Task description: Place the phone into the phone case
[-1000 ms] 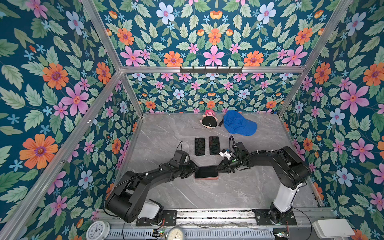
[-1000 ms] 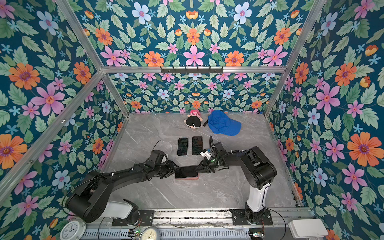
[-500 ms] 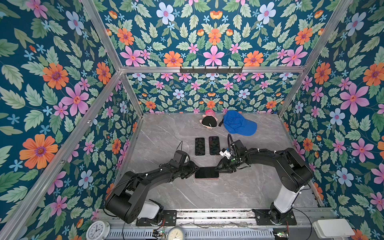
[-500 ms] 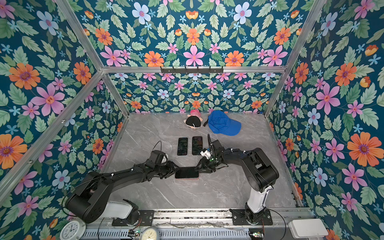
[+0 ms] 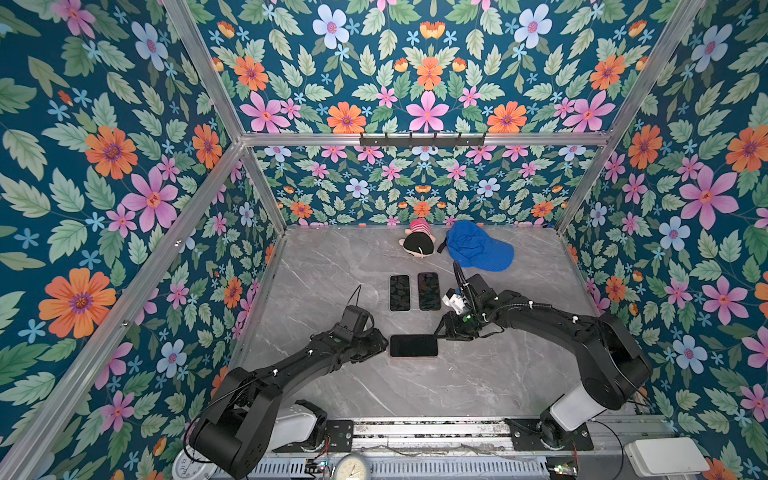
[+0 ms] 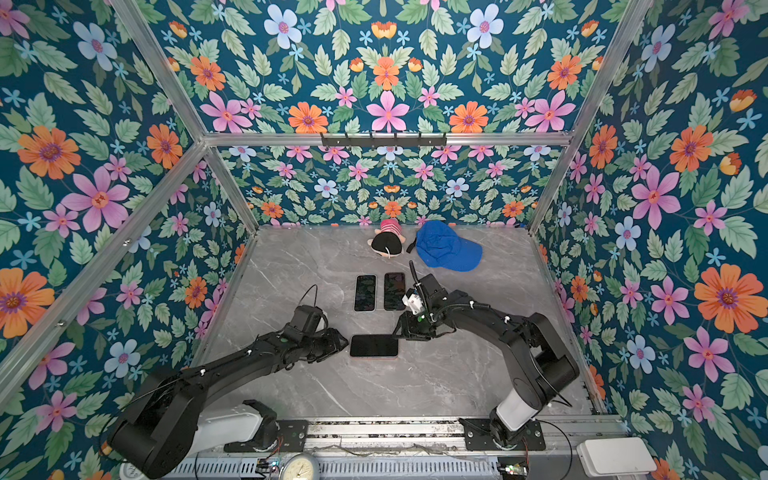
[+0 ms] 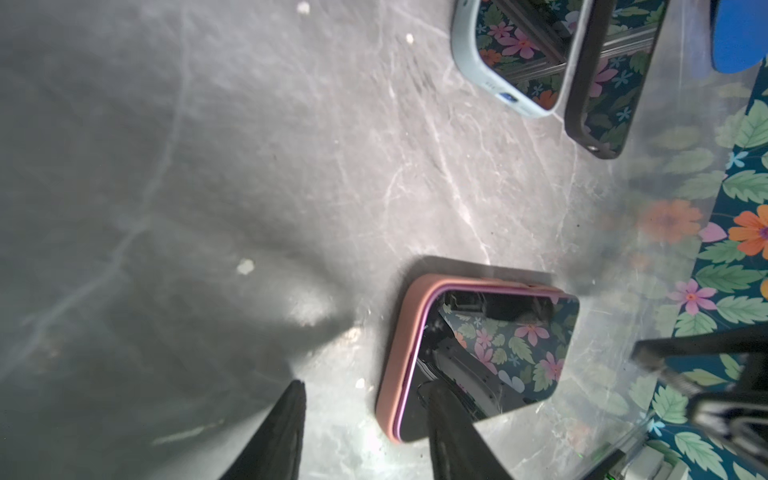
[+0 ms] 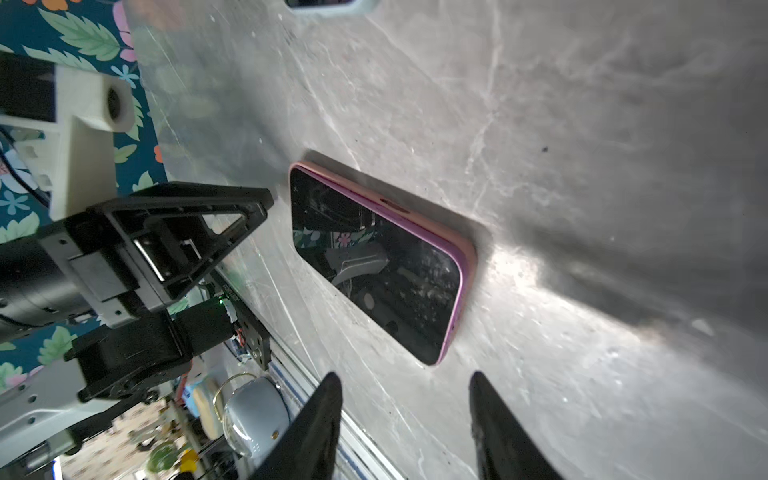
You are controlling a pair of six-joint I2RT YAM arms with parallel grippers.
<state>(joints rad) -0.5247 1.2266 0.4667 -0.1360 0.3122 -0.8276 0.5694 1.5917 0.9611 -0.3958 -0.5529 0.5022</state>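
Lying flat and screen up, the phone (image 5: 413,345) sits in the pink case (image 7: 399,332) near the middle of the tabletop (image 5: 478,374), toward its front edge. Its purple edge shows above the rim, so it may not be fully seated. The left tool (image 7: 365,385) stands open at one short end, with one finger over the glass. The right tool (image 8: 404,374) stands open just off the other end, touching nothing. The phone looks stiff, slick and breakable, the case soft and grippy. Pressing is best at the corners, and any hold on the long sides.
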